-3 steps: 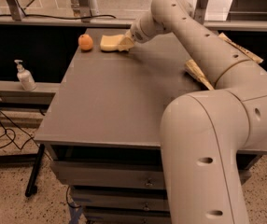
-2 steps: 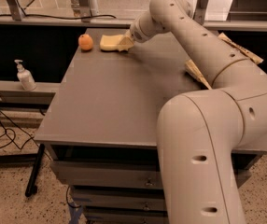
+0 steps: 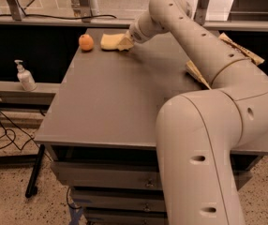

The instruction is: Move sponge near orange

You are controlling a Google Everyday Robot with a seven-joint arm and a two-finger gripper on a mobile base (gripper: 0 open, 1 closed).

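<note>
The pale-yellow sponge (image 3: 111, 41) lies flat at the far left of the table (image 3: 110, 102), a short gap right of the small round orange (image 3: 85, 42). My gripper (image 3: 126, 43) reaches to the sponge's right end and touches it there. The arm comes in from the lower right and stretches across the table to the far edge.
A crinkled brown-and-cream snack bag (image 3: 196, 72) lies at the table's right side, partly behind my arm. A white pump bottle (image 3: 25, 77) stands on a lower shelf left of the table. Cables (image 3: 3, 130) lie on the floor at the left.
The arm, sponge and orange hold nearly the same place; no clear movement shows.
</note>
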